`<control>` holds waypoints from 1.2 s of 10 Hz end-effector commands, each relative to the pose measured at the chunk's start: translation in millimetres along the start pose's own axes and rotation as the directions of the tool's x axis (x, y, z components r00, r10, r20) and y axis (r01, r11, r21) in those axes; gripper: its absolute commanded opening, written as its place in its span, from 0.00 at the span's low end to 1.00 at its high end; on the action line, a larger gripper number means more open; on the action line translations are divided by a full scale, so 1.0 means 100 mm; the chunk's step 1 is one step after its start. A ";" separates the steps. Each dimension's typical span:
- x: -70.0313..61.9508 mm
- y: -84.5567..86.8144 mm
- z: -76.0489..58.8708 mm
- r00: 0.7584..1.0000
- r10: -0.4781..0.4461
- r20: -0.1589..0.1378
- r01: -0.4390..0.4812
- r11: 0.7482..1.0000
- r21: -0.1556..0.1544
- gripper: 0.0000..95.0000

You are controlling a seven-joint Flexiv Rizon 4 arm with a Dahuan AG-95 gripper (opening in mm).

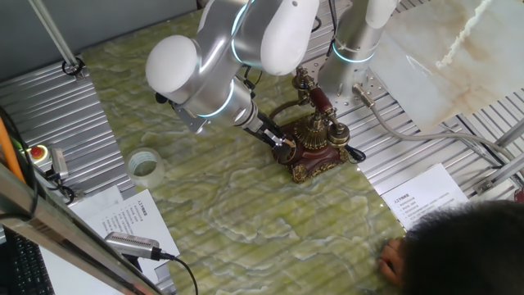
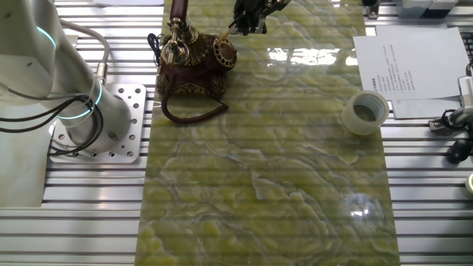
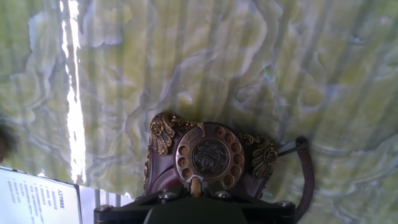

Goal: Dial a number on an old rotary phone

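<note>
The old rotary phone (image 1: 315,146) stands on the green marbled mat (image 1: 237,213), near the arm's base. It also shows in the other fixed view (image 2: 194,63). Its body is dark red-brown with brass trim, and the handset (image 1: 319,102) rests in the cradle. My gripper (image 1: 284,143) reaches the phone's front, jaws closed to one narrow tan tip. In the hand view this tip (image 3: 196,185) touches the lower rim of the round dial (image 3: 208,155), at a finger hole. In the other fixed view the gripper (image 2: 230,28) meets the dial from the right. The black cord (image 3: 305,174) loops beside the phone.
A roll of clear tape (image 1: 145,164) lies on the mat's edge, far from the phone. Printed sheets (image 1: 426,197) lie on the metal table. A person's head (image 1: 467,246) and hand are at the near corner. The arm's base (image 2: 89,111) stands next to the phone.
</note>
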State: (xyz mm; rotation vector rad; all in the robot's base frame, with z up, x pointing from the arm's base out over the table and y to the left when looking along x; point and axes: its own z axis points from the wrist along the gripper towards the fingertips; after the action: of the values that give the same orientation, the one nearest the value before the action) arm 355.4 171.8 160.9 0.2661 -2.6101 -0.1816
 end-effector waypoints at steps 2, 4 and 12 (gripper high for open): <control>-0.01 0.00 0.00 1.000 0.000 0.006 0.000 1.000 -0.005 0.00; -0.03 0.01 -0.01 1.000 0.002 0.006 -0.002 1.000 -0.005 0.00; -0.07 0.03 0.02 1.000 0.008 0.017 -0.008 1.000 -0.017 0.00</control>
State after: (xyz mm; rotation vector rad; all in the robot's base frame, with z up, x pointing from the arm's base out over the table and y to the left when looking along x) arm 359.3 177.6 157.4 0.2470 -2.6233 -0.2069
